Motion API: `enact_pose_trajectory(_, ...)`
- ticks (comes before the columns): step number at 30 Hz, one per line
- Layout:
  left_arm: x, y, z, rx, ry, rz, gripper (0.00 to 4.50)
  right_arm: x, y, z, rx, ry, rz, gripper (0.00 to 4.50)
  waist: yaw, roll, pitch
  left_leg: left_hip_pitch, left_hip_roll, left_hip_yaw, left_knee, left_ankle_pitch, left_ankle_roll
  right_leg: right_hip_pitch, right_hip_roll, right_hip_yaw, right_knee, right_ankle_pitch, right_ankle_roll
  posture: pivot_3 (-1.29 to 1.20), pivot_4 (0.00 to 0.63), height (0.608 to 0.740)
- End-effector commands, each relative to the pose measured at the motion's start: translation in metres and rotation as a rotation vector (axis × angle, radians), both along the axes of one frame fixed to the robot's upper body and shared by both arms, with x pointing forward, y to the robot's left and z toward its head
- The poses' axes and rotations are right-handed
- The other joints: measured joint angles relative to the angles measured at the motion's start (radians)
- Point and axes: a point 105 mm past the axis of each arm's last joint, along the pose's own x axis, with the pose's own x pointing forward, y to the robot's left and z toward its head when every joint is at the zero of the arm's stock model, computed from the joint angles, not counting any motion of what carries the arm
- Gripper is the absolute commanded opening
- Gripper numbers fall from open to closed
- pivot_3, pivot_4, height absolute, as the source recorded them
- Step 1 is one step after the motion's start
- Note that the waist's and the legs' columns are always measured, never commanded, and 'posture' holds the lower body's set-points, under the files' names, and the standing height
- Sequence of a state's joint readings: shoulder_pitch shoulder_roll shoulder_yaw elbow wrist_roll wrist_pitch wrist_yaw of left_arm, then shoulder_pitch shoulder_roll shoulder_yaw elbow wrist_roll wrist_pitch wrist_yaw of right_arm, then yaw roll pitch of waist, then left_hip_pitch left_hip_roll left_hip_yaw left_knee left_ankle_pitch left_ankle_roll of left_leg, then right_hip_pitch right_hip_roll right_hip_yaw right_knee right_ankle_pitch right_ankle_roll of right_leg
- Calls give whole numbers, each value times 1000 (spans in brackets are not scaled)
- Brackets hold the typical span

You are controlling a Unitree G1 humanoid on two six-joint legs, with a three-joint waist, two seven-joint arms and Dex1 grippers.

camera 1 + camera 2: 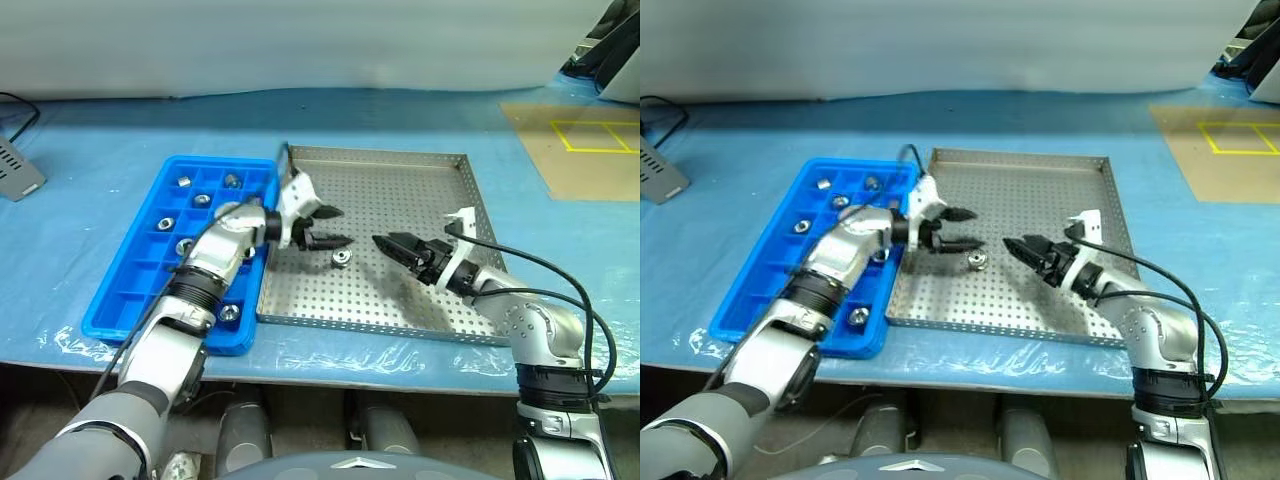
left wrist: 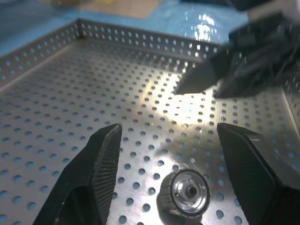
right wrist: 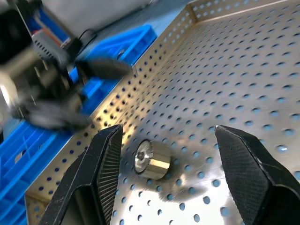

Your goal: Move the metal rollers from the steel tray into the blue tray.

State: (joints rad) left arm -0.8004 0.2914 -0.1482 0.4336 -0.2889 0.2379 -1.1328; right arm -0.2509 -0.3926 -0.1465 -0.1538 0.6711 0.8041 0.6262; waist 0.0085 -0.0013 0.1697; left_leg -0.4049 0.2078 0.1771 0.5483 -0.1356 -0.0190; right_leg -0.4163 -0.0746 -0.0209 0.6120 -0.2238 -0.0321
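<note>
Blue-covered surface [image 1: 400,110] carrying the steel tray [image 1: 420,165] and the blue tray [image 1: 130,290] side by side.
One metal roller [image 1: 341,258] lies on its side on the perforated floor of the steel tray, between the two grippers and touching neither. Left gripper [image 1: 330,227]: fingers spread, empty, just beside the roller on the blue tray's side. Right gripper [image 1: 385,243]: fingers spread, empty, pointing at the roller from the opposite side. Further metal rollers [image 1: 184,182] sit singly in compartments of the blue tray, behind the left gripper.
</note>
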Motion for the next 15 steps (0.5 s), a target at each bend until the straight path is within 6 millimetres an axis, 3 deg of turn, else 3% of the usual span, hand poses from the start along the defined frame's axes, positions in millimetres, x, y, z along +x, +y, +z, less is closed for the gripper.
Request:
enact_pose_trajectory(1, -15, 27, 59, -121, -129, -9, 3430, -3, 16, -1, -38, -44, 57, 3298, -1, 0, 0, 0, 0, 0, -1, 0, 0, 0, 0, 0, 0, 0, 0, -358, 150, 740)
enact_pose_trajectory(6, -26, 51, 58, -67, -108, 54, 3430, 7, 27, -5, -77, -83, 80, 3298, 3, 2, -1, 1, -1, 1, -3, 0, 0, 1, 0, 0, -3, 0, 0, -300, 150, 740)
enact_pose_trajectory(15, -30, 51, 55, -92, -81, 128, 3430, 24, 38, -12, -166, -138, 120, 3298, 11, 2, -1, 0, 0, 1, -2, 0, -1, 2, 0, -1, -3, 0, 0, -247, 150, 740)
